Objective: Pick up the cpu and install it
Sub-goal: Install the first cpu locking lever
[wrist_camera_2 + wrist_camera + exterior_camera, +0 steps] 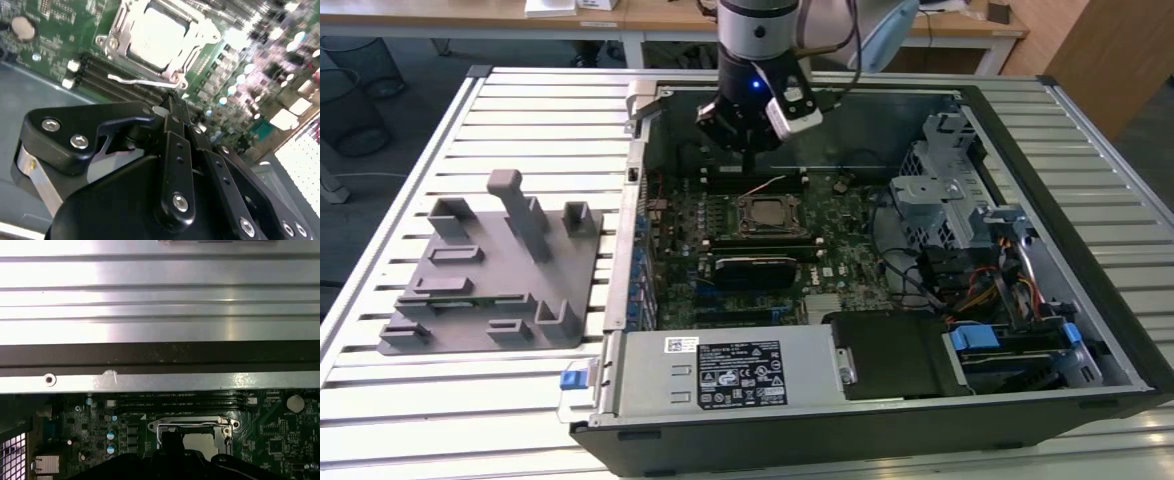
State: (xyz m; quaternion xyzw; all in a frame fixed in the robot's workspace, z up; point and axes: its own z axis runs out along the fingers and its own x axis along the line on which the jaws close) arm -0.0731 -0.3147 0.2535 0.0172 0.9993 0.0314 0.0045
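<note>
The gripper point(170, 100) is hanging just above the socket point(114, 44), over the side that is facing the memory slots point(112, 85). Its fingers are pressing together at the tips and are carrying nothing.

Beside the socket, between it and the memory slots, the thin wire lever point(135, 80) is lying out from the frame. It appears unhooked, though I cannot tell this for sure.

Inside the socket, the cpu point(156, 37) is sitting within the metal frame, apart from the gripper. So the picking up and setting in appear done. The step in hand looks like the close of the install, with the chip placed but perhaps not locked down. Any further move here is calling for a straight, clear path, since the fingertips are hanging close to the lever and the frame.

The cpu is lying flat with its silvery-white top facing up out of the case. It is square, so no long axis is showing, and its edges are running parallel to the socket frame.

Around the socket, the green motherboard point(55, 30) is spreading out. Well apart from the socket, outside the computer case point(881, 400) on the exterior view's left, the grey fixture point(487, 270) is resting on the slatted table point(534, 100).
</note>
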